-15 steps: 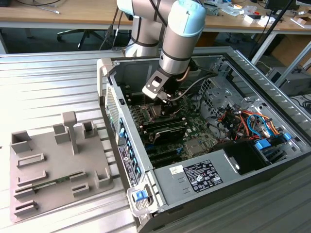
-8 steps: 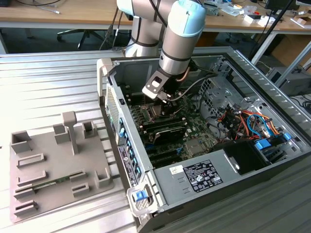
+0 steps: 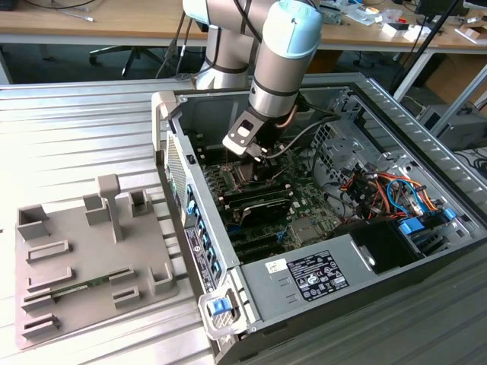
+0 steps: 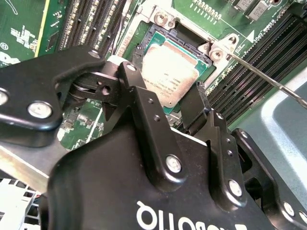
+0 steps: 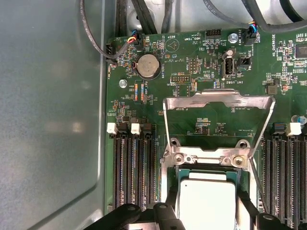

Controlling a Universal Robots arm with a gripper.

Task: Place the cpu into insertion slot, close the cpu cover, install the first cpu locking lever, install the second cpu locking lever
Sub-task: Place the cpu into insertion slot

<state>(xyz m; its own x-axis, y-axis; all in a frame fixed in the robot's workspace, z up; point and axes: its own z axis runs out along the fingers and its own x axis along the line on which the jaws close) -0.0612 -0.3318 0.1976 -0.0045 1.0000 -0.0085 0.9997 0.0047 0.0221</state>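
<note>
As seen across the room in the exterior view, from its left to its right: a grey tray [image 3: 91, 251] of holders lay on the ribbed table [image 3: 68, 129]. Just beside it stood the open case [image 3: 304, 277], into which the arm [image 3: 283, 53] reached, its gripper [image 3: 255, 158] low over the board [image 3: 308, 209]. Coloured cables [image 3: 388, 190] crowded the case's right end.

In the second wrist view the cpu [image 4: 168, 72] lay flat in the socket [image 4: 160, 34], silver top up. The fingers [image 4: 141, 103] stood narrowly apart, one just beside each side of the cpu. A thin lever [image 4: 268, 79] ran out from the socket's corner. In the first wrist view the cover [image 5: 218, 98] stood raised on its hinge, with green board showing through its window.
</note>
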